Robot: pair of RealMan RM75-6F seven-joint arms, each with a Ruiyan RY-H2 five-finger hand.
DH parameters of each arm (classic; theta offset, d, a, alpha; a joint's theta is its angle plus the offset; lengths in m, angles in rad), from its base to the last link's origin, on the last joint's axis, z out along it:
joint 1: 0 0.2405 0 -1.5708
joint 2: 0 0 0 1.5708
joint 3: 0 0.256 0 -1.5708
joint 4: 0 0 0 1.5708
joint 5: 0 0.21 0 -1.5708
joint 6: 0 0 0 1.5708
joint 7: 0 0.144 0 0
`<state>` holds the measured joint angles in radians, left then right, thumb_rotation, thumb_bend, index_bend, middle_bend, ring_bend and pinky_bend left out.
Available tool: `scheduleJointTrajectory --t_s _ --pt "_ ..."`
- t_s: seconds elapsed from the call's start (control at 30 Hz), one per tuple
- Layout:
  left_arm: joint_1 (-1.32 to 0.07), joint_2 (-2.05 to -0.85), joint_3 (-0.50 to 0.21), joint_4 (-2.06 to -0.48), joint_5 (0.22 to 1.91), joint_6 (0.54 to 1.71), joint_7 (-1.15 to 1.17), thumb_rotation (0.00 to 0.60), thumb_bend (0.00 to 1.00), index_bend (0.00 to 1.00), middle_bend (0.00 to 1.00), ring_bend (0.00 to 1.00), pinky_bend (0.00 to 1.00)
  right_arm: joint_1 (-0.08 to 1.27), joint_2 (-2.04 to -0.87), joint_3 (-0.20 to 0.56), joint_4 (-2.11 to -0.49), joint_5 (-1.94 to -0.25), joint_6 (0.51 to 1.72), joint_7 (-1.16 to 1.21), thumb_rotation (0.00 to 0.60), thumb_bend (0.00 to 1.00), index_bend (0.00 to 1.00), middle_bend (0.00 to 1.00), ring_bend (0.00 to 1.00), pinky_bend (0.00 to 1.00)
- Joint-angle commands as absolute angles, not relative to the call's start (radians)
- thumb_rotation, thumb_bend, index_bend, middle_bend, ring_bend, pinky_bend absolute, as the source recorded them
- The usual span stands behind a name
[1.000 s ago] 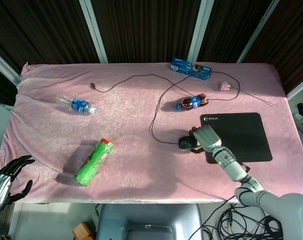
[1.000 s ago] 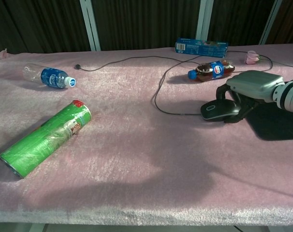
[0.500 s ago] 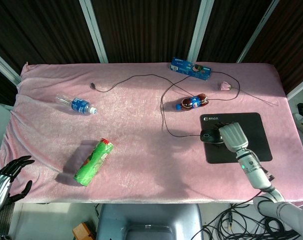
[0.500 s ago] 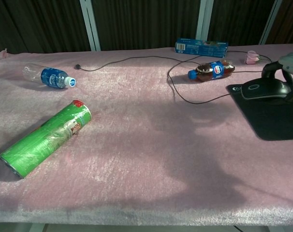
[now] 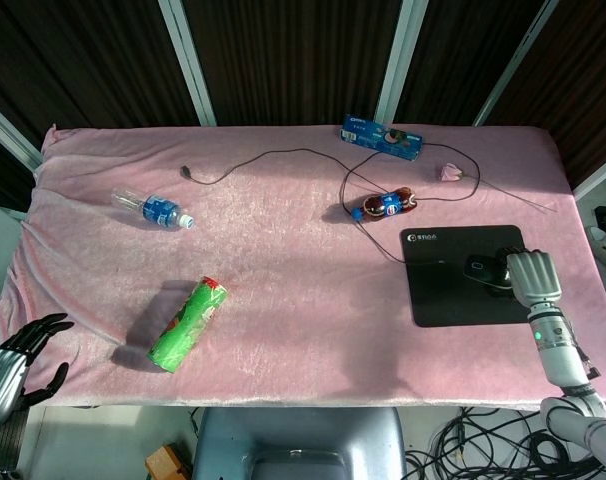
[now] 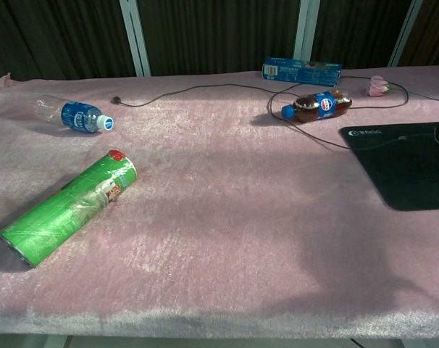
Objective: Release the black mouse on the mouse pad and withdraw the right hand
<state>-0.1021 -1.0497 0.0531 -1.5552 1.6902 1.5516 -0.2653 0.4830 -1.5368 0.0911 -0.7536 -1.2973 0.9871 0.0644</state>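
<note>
Nearest the robot, at the lower left corner of the head view, the left robot hand [image 5: 8, 362] is held up above the bench's left edge with its dark fingers spread and nothing in them. Just up from there a green can [image 5: 188, 324] lies on its side on the pink cloth. On the right, the right robot hand [image 5: 531, 277] rests over the right part of the black mouse pad [image 5: 453, 290], its fingers curled around the black mouse [image 5: 480, 267], which sits on the pad; whether the fingers actually clamp it cannot be told. Only a sliver of the mouse shows in the chest view. Farther back, a clear water bottle [image 5: 151, 209] lies at the left and a cola bottle [image 5: 385, 205] lies beyond the pad, with the mouse cable [image 5: 283, 153] looping around it. Farthest back are a blue box [image 5: 381, 138] and a small pink object [image 5: 450, 173].
</note>
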Motion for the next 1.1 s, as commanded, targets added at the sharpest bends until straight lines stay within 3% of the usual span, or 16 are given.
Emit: scheduleJointTrajectory --t_s 0.03,0.2,0.47,0.63,0.7,0.83,1.1 --pt "-0.102 -1.049 0.053 -1.557 1.689 1.55 -0.263 0.6 0.42 0.24 0.19 0.19 0.41 0.483 -1.577 0.078 -0.684 -1.324 0.946 0.157 0.6 0.48 0.51 0.46 0.43 0.51" --pt "-0.101 -1.048 0.053 -1.559 1.687 1.552 -0.262 0.6 0.42 0.24 0.19 0.2 0.41 0.486 -1.605 0.05 -0.636 -1.373 0.929 0.236 0.6 0.48 0.39 0.35 0.31 0.39" --pt "-0.099 -1.046 0.053 -1.558 1.686 1.555 -0.268 0.6 0.42 0.24 0.19 0.2 0.41 0.478 -1.603 0.026 -0.639 -1.424 0.957 0.275 0.6 0.47 0.33 0.29 0.23 0.32" --pt "-0.098 -1.046 0.052 -1.557 1.686 1.557 -0.273 0.6 0.42 0.24 0.19 0.2 0.41 0.454 -1.549 0.033 -0.728 -1.445 1.049 0.273 0.6 0.45 0.23 0.15 0.09 0.18" --pt "-0.098 -1.045 0.051 -1.557 1.684 1.556 -0.275 0.6 0.42 0.24 0.19 0.2 0.41 0.436 -1.51 0.041 -0.796 -1.448 1.098 0.269 0.6 0.42 0.14 0.07 0.02 0.15" --pt "-0.097 -1.045 0.05 -1.557 1.681 1.555 -0.276 0.6 0.42 0.24 0.19 0.2 0.41 0.385 -1.428 0.059 -0.96 -1.445 1.206 0.25 0.6 0.4 0.03 0.02 0.0 0.14" --pt "-0.098 -1.056 0.046 -1.553 1.687 1.562 -0.26 0.6 0.42 0.24 0.2 0.2 0.41 0.211 -1.215 0.003 -1.44 -1.48 1.425 0.147 0.6 0.29 0.03 0.01 0.0 0.14"
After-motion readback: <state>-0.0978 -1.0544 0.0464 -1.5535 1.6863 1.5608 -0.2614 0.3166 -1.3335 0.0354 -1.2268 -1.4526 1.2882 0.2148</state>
